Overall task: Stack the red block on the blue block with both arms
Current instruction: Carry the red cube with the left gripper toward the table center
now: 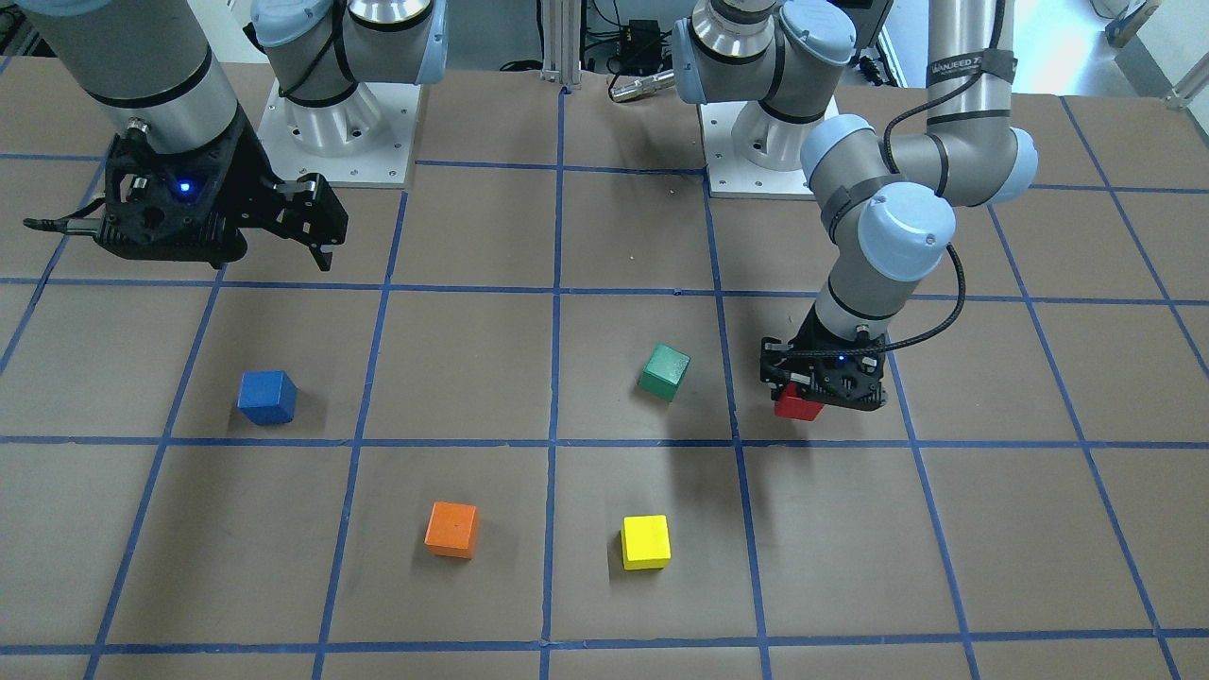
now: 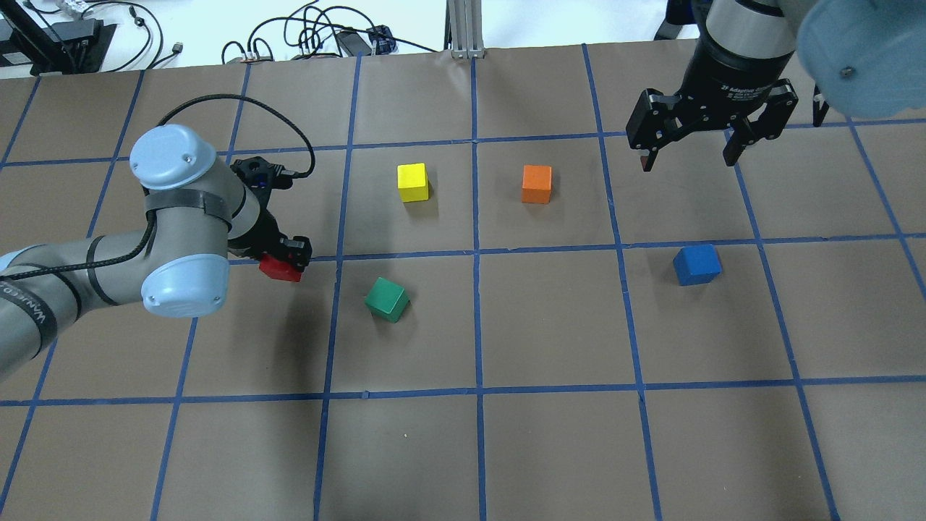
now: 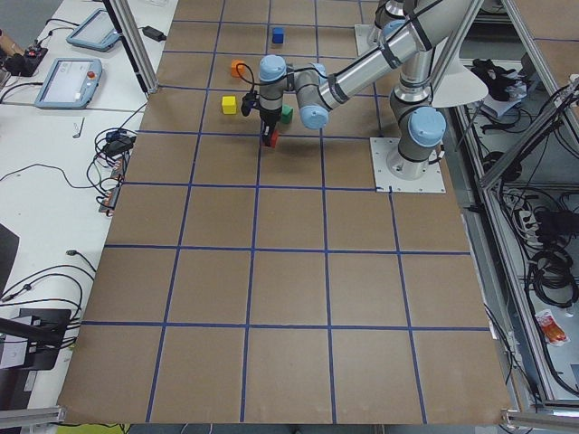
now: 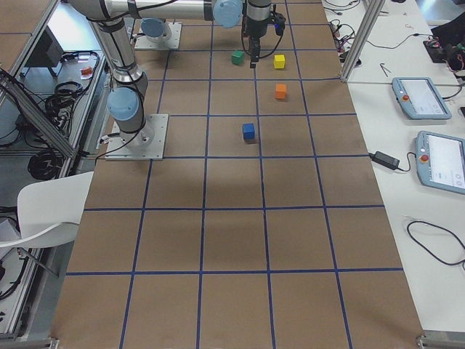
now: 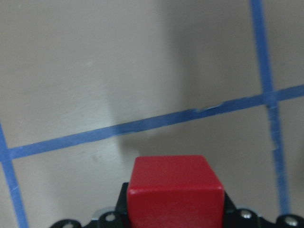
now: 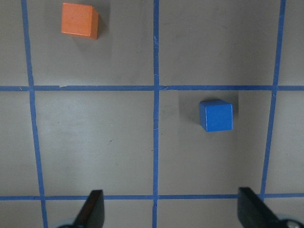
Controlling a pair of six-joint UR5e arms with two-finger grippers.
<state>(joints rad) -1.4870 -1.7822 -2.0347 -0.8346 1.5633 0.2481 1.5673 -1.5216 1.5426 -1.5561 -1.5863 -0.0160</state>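
My left gripper (image 2: 283,260) is shut on the red block (image 2: 278,269) and holds it just above the table, left of the green cube. The red block also shows in the front view (image 1: 796,407) and fills the bottom of the left wrist view (image 5: 176,187). The blue block (image 2: 697,264) sits alone on the table on the right side, and also shows in the front view (image 1: 267,396) and the right wrist view (image 6: 216,115). My right gripper (image 2: 687,155) is open and empty, high above the table, nearer to me than the blue block.
A green cube (image 2: 387,299) lies tilted near the red block. A yellow cube (image 2: 413,181) and an orange cube (image 2: 537,184) sit farther out, near the middle. The brown table has a blue tape grid (image 2: 475,250). The arm bases (image 1: 335,123) stand at the robot's edge.
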